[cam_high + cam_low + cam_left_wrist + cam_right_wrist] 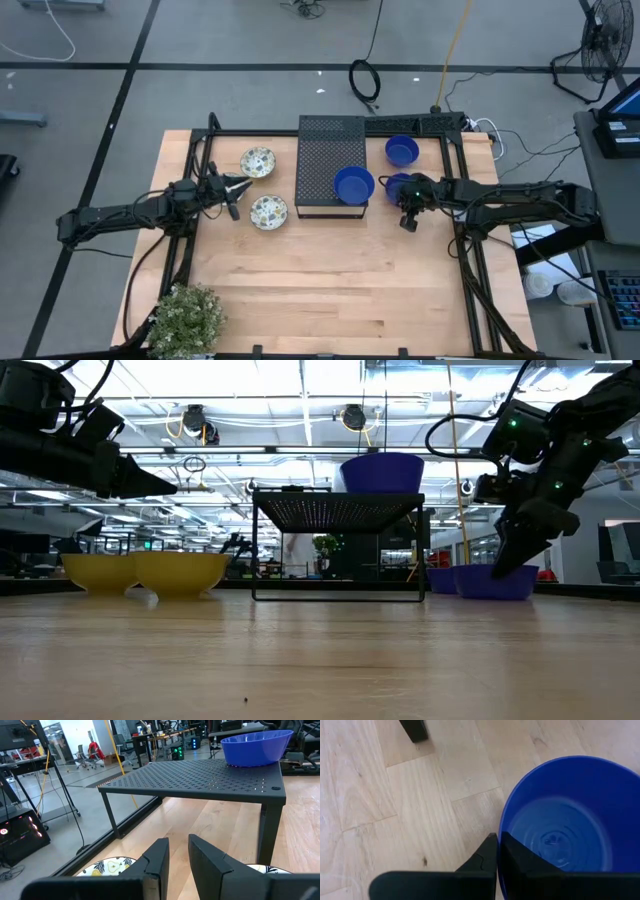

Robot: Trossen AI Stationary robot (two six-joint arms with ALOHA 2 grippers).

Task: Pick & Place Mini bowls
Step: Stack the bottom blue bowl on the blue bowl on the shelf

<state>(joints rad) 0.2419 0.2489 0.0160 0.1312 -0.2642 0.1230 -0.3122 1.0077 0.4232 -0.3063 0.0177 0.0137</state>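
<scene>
right fingers (496, 851) pinching blue bowl (565, 820) rim, left fingers (186, 857) slightly spread

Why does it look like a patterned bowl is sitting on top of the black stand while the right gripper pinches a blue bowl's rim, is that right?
Not quite. The bowl on the black stand is a blue bowl, not a patterned one; the high view shows it. Both patterned bowls sit on the table. The rest holds: the right gripper is shut on another blue bowl's rim.
</scene>
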